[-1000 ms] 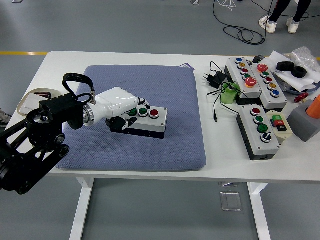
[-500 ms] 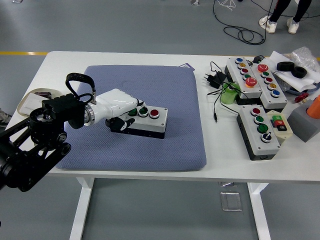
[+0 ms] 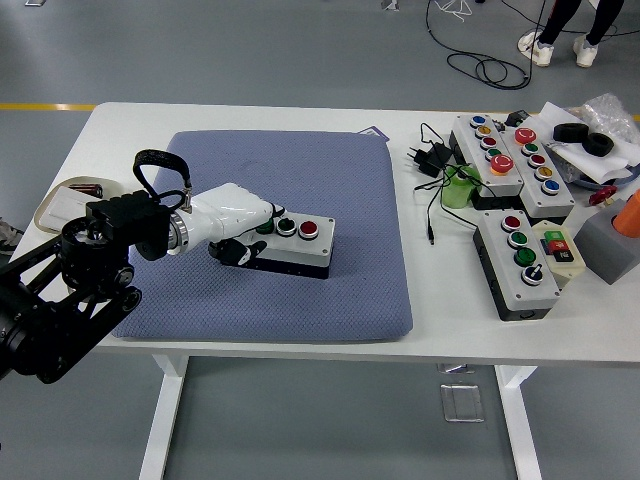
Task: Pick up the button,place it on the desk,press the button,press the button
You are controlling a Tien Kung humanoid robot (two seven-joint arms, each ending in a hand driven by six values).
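A grey button box (image 3: 303, 250) with a red button (image 3: 308, 229) and green buttons lies on the blue pad (image 3: 300, 165), left of the table's middle. My left hand (image 3: 254, 236), white with dark fingertips, lies over the box's left end. Its fingers curl over the top by a green button, and the thumb (image 3: 236, 253) presses the box's front side. The box rests flat on the pad. My right arm does not show.
Three more button boxes (image 3: 520, 262) (image 3: 488, 158) (image 3: 540, 165) stand at the right, with a black charger and cable (image 3: 428, 157) and a green object (image 3: 457, 190) beside them. Grey block (image 3: 607, 245) at far right. A shallow tray (image 3: 60, 205) sits by my left arm.
My left forearm has shifted slightly to the right, and the fingertips have drawn back a little to the left over the box. The box has barely moved.
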